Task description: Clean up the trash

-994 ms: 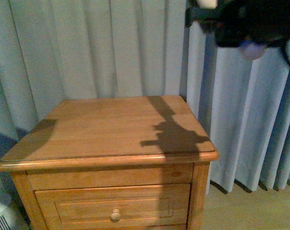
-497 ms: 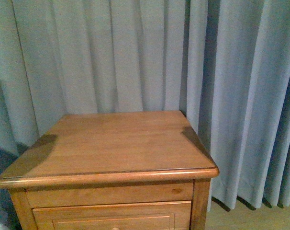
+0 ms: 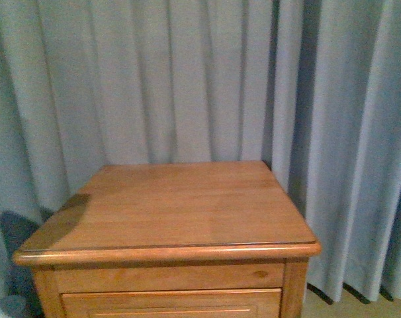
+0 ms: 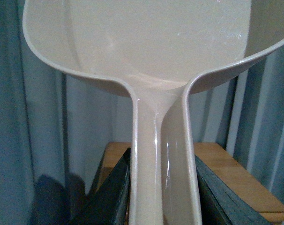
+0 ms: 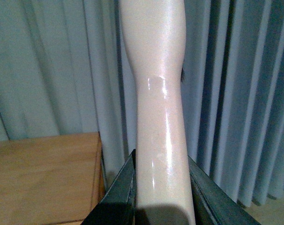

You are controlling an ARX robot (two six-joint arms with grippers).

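The trash is out of view in every frame. My left gripper [image 4: 163, 187] is shut on the handle of a pinkish-beige dustpan [image 4: 146, 42], whose empty scoop fills the upper part of the left wrist view. In the right wrist view my right gripper [image 5: 160, 187] is shut on a glossy beige brush handle [image 5: 156, 84] that rises out of frame. Neither arm shows in the front view.
A wooden nightstand [image 3: 174, 205] with a bare top and a drawer stands before grey-blue curtains [image 3: 187, 73]. Its top also shows behind the dustpan handle, nightstand [image 4: 235, 178], and beside the brush handle, nightstand [image 5: 43, 173]. Floor shows at the lower right [image 3: 359, 308].
The dark arm at the upper right of the front view has left the frame, and its shadow is gone from the nightstand top. The view has tilted up and shifted, the nightstand sitting lower.
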